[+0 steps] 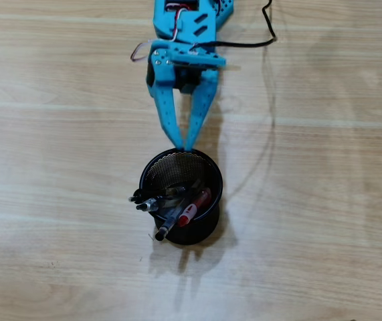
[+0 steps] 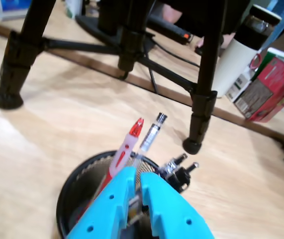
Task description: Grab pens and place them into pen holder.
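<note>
The pen holder [image 1: 219, 188] is a black mesh cup standing on the wooden table. The pens lean inside it: a red-and-clear one [image 1: 192, 208] and three black-ended ones [image 1: 148, 202] whose tops stick out over the left rim. In the wrist view the red pen [image 2: 127, 144], a clear-barrelled pen [image 2: 151, 132] and two black pen ends [image 2: 179, 170] rise from the holder [image 2: 69, 191]. My blue gripper [image 1: 184, 146] hangs over the holder's far rim with its fingertips together. The gripper [image 2: 138, 173] holds nothing that I can see between its tips.
In the wrist view, black tripod legs [image 2: 201, 104] stand on the table beyond the holder, with a white bottle [image 2: 234, 59] and a red box [image 2: 271, 89] at the right. A black cable [image 1: 267, 27] runs beside the arm in the overhead view.
</note>
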Robot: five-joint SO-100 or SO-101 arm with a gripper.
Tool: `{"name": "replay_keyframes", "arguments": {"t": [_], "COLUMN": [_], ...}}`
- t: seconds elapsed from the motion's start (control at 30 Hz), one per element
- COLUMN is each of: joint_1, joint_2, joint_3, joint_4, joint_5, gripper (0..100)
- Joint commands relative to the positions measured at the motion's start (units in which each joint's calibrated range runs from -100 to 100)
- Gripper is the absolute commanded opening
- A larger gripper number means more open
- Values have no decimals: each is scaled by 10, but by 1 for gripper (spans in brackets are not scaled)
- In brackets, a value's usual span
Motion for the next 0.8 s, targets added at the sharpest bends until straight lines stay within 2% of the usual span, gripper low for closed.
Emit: {"name": "replay_keyframes", "arguments": {"t": [0.0, 0.2, 0.3, 0.5, 0.57, 0.67, 0.77], "joint_1": [-14, -45, -63, -59, -58, -53, -35], "joint_2": [-111, -250, -321, -442, -483, -542, -592], "joint_3": [29, 95, 119, 155, 168, 201, 254], "joint_4": [59, 156, 232, 449, 507, 559, 578], "joint_5": [76, 238, 294, 315, 340, 376, 383], "gripper": [2, 2, 2, 2, 2, 2, 2]}}
